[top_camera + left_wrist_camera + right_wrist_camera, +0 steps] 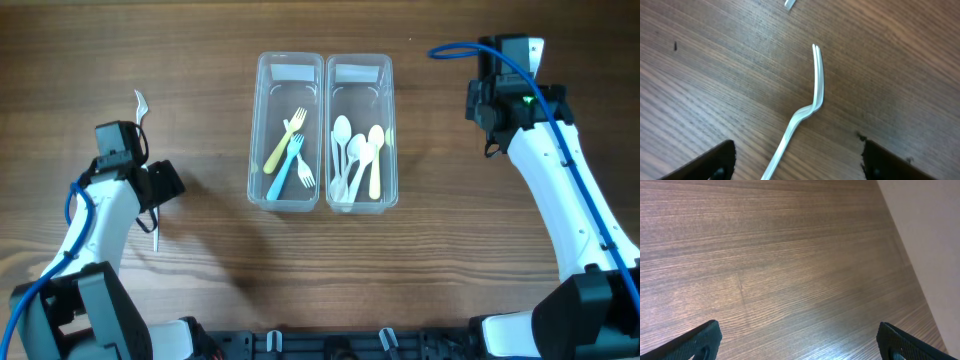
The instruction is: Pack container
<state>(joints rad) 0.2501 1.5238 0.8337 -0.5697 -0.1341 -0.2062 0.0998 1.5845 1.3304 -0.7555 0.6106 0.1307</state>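
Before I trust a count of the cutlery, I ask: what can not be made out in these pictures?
Two forks on the table, overhead: one's handle and the other's head lie partly hidden under the left arm.
Fork, left wrist view: the handle end is cut off by the bottom edge.
Spoons, overhead: pale and overlapping, so their number is unsure.
Other fork, left wrist view: all but its handle end is cut off by the top edge.

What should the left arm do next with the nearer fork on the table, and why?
Probably lower the left gripper and close it on the handle of the fork. Its jaws are open, the fork lies on the table between them, not yet gripped, and the left container already holds forks.
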